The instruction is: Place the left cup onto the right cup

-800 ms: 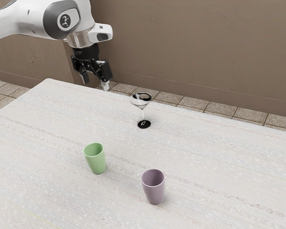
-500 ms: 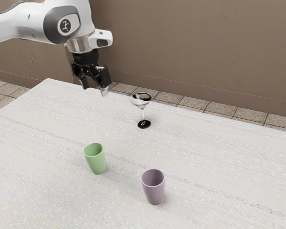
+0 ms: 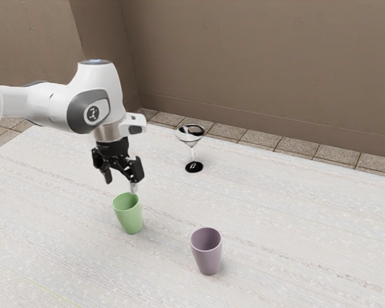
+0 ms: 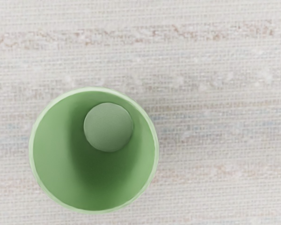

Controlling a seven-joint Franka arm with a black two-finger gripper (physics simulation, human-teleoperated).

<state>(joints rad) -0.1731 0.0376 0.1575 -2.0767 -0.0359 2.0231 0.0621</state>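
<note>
The white seven-joint arm (image 3: 48, 106) reaches in from the exterior view's left. Its forearm runs almost level, and the wrist bends straight down so the hand points at the pale wood-grain table (image 3: 295, 212). The black two-finger gripper (image 3: 120, 181) hangs just above the rim of the light green plastic cup (image 3: 128, 213), at the cup's 12 o'clock. Its fingers are spread apart and hold nothing. The green cup stands upright on the table. From the hand's camera it is seen from almost straight overhead, mouth up, with its round base visible inside (image 4: 93, 150). A mauve plastic cup (image 3: 206, 250) stands upright at the green cup's 4 o'clock, well apart from it. A clear stemmed cocktail glass (image 3: 191, 146) stands at the green cup's 1 o'clock.
</note>
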